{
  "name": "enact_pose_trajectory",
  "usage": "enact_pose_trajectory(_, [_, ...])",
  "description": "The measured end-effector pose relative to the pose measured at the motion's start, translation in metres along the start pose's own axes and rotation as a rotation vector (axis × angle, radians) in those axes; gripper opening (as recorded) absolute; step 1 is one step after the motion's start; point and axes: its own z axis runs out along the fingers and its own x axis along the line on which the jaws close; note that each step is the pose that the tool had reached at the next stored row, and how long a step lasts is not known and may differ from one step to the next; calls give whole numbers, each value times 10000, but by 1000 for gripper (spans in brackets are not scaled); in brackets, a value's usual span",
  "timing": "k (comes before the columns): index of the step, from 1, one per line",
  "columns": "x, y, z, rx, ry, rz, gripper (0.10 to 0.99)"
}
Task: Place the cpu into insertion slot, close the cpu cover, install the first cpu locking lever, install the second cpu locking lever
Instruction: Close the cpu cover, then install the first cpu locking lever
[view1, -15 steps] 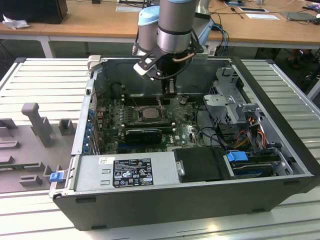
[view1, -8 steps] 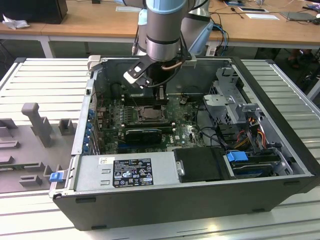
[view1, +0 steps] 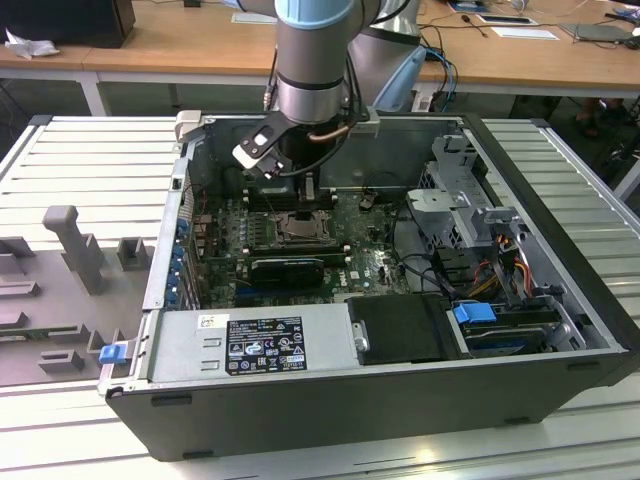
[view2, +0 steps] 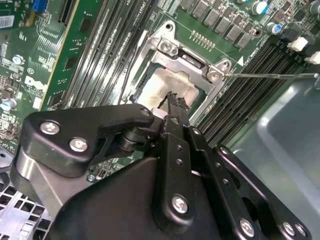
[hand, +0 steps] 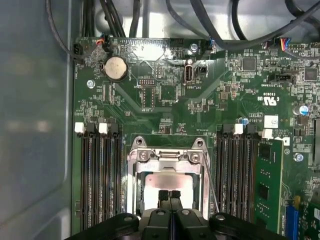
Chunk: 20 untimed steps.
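Black two-finger gripper (hand: 169, 196) hangs over the socket area inside the open dark grey computer case (view1: 400, 400). In the exterior view it sits toward the far side of the case, a bit to the exterior view's left. Fingertips (hand: 163, 195) are pressed together with nothing between them.

The cpu (hand: 167, 181), a flat square chip with a pale silvery metal top, is seated in the insertion slot (view1: 298, 226), a square dark socket with a metal rim on the green motherboard (hand: 170, 100). In both wrist views the fingertips are right above the near edge of the chip's top. Can't tell if they touch it.

The cpu cover (hand: 167, 156), a thin square metal frame with a large window, lies around the chip, and the silvery top shows through the window. It looks down rather than flipped up. Its hinge end (view2: 192, 60) is on the far side from the gripper.

A thin bare metal lever rod (view2: 270, 75) runs out from a corner of the socket across the long black memory slots (hand: 100, 175) toward the grey case wall. Can't tell if it's latched.

Memory slots flank the socket on both sides.
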Motion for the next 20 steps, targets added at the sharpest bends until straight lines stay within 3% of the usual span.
enact_pose_trajectory(5, [0,-28,-1,2,-1,-1,106])
enact_pose_trajectory(20, [2,-28,-122,0,1,0,106])
